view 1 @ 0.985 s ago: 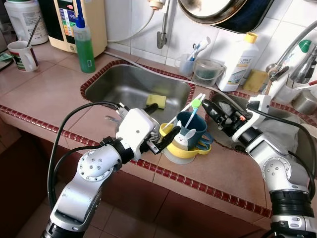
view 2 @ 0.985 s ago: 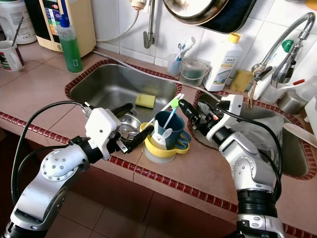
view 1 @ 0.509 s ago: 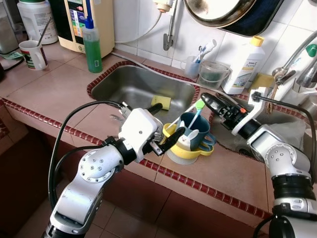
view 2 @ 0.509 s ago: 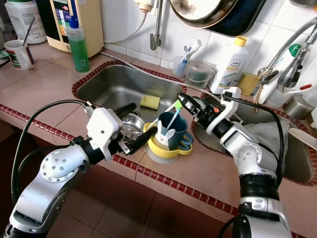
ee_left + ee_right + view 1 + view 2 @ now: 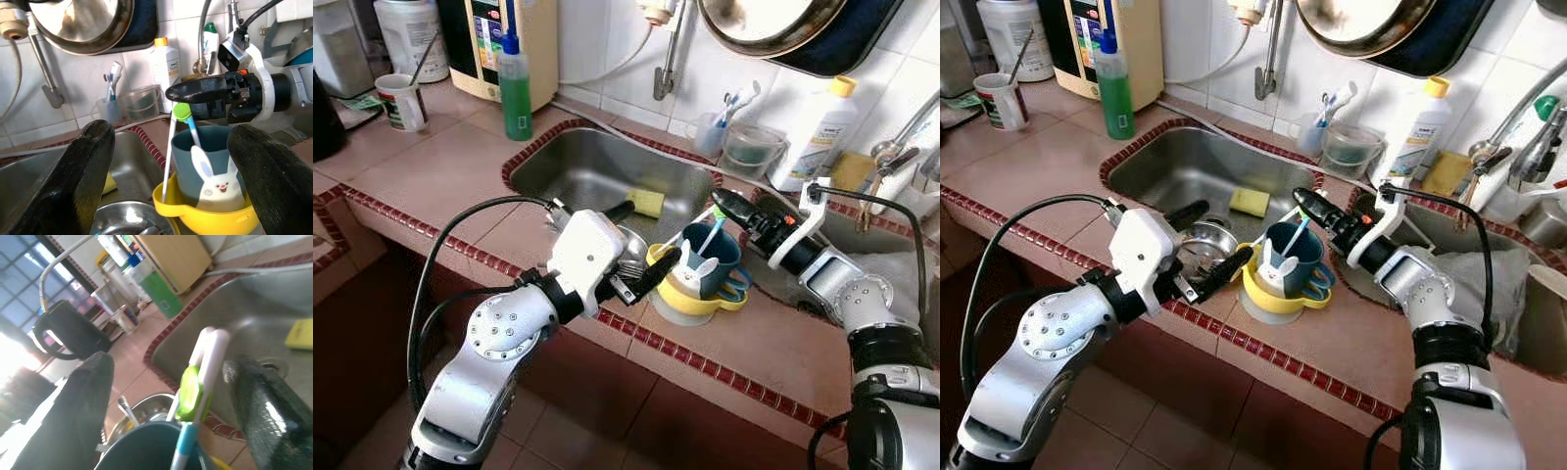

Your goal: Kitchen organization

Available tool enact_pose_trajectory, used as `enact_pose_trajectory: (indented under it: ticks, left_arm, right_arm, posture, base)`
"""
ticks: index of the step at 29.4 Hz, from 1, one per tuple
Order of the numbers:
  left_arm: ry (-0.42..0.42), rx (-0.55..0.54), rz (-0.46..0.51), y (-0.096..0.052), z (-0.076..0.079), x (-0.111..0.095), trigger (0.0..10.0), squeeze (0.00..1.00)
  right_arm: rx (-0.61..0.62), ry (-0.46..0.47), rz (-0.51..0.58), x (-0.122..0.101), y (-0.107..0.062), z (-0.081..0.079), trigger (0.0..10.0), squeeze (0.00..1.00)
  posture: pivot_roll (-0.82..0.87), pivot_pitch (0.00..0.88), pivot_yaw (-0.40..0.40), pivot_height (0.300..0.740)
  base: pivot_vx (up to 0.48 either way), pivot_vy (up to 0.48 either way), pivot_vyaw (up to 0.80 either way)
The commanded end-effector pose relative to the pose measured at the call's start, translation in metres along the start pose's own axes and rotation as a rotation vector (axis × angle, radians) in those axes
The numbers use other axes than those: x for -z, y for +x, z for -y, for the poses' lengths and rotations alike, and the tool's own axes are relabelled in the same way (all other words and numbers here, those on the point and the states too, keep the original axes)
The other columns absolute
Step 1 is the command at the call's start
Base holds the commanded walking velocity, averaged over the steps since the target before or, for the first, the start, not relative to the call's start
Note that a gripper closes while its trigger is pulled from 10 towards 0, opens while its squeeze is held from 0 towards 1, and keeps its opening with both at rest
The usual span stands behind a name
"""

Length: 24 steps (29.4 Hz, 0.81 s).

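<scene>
We've got the blue bunny cup sitting in the yellow bowl on the counter edge. Left gripper gapes wide beside it; right gripper wide around the toothbrushes, gripping nothing.

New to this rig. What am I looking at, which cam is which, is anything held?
A humanoid robot stands at a tiled kitchen counter. The two wide pictures come from its head camera, looking down. The other two look along each gripper's black fingers. The left gripper is open beside a blue rabbit cup that sits in a yellow cup. The right gripper is open around the toothbrushes standing in the blue and yellow cups. Nothing is held. A yellow sponge lies in the sink.
</scene>
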<state>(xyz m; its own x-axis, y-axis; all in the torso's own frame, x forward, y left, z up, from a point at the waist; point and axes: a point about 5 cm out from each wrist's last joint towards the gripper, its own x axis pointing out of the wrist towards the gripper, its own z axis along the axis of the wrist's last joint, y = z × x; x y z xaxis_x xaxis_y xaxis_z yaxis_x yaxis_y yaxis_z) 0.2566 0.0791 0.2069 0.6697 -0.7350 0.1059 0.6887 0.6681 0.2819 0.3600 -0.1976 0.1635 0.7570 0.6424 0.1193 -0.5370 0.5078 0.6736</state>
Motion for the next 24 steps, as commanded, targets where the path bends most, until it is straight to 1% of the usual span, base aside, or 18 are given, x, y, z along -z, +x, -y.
enact_pose_trajectory:
  ticks: [1, 12, 17, 24]
  left_arm:
    - [0.010, 0.006, 0.025, 0.001, 0.002, -0.008, 10.0, 0.00]
    - [0.012, -0.006, 0.027, 0.001, 0.001, -0.008, 10.0, 0.00]
    - [0.014, -0.015, 0.029, 0.001, 0.000, -0.009, 10.0, 0.00]
    - [0.013, -0.012, 0.033, 0.002, 0.000, -0.009, 10.0, 0.00]
  right_arm:
    - [-0.008, -0.013, 0.016, -0.012, -0.002, -0.001, 0.0, 0.00]
    - [-0.001, -0.002, 0.005, -0.017, -0.007, 0.004, 0.0, 0.00]
    - [0.002, 0.022, -0.007, -0.013, -0.015, 0.008, 0.0, 0.00]
    - [0.007, 0.032, -0.003, -0.012, -0.018, 0.010, 0.0, 0.00]
  posture:
    - [0.18, 0.000, -0.129, 0.740]
    - [0.18, 0.000, -0.137, 0.740]
    - [0.18, 0.000, -0.141, 0.740]
    - [0.18, 0.000, -0.139, 0.740]
  base:
    - [0.000, 0.000, 0.00]
    - [0.000, 0.000, 0.00]
    - [0.000, 0.000, 0.00]
    - [0.000, 0.000, 0.00]
